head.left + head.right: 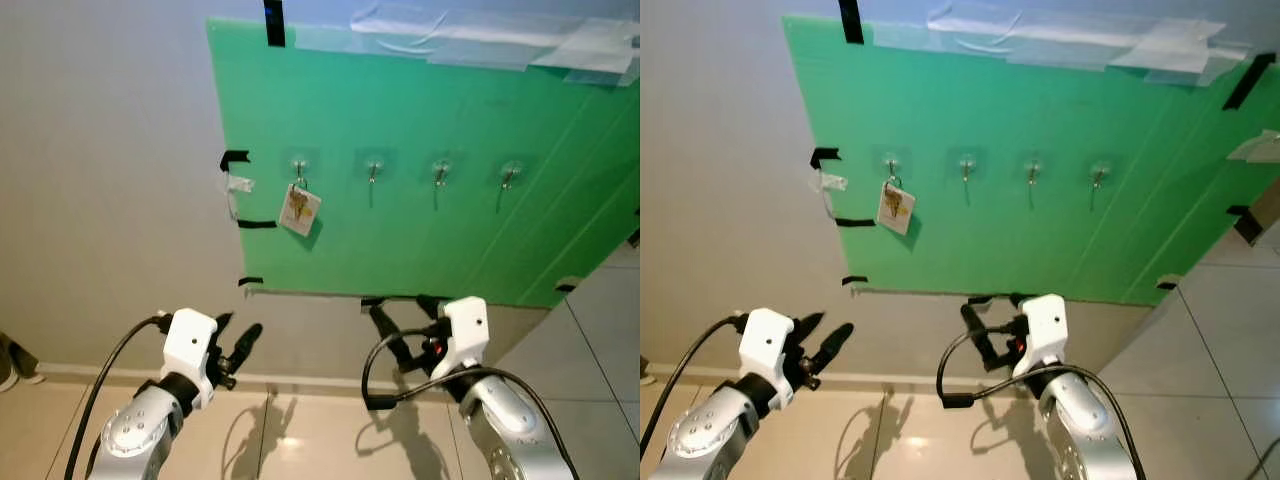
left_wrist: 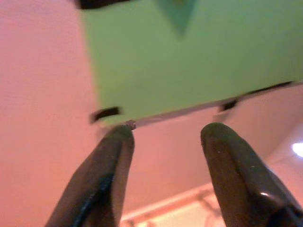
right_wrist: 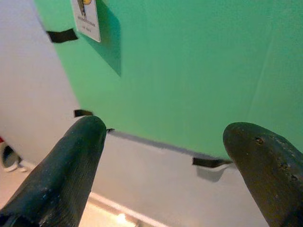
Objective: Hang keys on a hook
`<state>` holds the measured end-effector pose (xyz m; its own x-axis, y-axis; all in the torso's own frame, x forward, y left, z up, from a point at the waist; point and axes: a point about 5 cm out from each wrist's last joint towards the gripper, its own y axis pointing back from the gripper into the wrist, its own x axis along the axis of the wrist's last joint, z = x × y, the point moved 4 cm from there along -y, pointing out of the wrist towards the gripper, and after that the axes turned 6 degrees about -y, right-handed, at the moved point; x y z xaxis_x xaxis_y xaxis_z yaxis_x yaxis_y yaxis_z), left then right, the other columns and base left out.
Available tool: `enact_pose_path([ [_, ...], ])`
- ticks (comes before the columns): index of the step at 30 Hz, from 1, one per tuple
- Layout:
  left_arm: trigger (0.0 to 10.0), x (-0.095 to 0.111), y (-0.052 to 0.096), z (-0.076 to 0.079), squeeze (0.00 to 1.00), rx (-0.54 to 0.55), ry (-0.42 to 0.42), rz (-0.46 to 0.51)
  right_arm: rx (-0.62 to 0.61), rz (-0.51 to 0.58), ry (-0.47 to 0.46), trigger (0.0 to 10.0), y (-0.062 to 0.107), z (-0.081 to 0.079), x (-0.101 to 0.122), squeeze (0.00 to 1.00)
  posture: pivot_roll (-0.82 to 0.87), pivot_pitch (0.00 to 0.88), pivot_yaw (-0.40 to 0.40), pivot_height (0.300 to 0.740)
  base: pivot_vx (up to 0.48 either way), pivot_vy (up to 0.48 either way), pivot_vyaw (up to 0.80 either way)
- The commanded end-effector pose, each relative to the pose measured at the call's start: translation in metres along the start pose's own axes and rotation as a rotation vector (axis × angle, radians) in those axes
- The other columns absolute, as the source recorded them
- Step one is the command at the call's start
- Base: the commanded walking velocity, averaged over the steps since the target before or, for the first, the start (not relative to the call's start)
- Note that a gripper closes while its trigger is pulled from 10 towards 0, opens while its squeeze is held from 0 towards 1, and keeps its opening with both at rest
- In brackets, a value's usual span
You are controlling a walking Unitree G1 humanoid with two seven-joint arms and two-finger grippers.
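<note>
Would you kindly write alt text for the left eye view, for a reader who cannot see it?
A key tag hangs from the leftmost of four hooks on a green board taped to a grey wall. Below the board, the left claw and right claw are both raised with fingers open, holding nothing.

A bright green board (image 1: 420, 200) is taped to a pale grey wall (image 1: 100, 180) with black tape strips (image 1: 274, 22). 4 silvery hooks (image 1: 373, 170); a white tag (image 1: 299, 210) bears a yellow-brown picture. Beige floor tiles (image 1: 320, 440).
</note>
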<state>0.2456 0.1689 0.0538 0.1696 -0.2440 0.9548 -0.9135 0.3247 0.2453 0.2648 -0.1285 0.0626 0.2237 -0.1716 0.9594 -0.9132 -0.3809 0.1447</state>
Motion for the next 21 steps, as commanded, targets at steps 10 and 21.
enact_pose_path([
  [10,10.0,-0.012,-0.053,0.016,0.0,0.31,0.093,-0.012,-0.26,0.137,0.009,10.0,0.006,0.039,0.018,0.0,0.03,0.0,-0.041,0.74,0.0,0.0,0.0],
  [21,10.0,0.021,-0.101,0.097,0.0,0.164,-0.055,0.1,-0.501,0.144,0.042,10.0,0.054,0.084,-0.008,0.0,-0.01,0.0,-0.004,0.74,0.0,0.0,0.0],
])
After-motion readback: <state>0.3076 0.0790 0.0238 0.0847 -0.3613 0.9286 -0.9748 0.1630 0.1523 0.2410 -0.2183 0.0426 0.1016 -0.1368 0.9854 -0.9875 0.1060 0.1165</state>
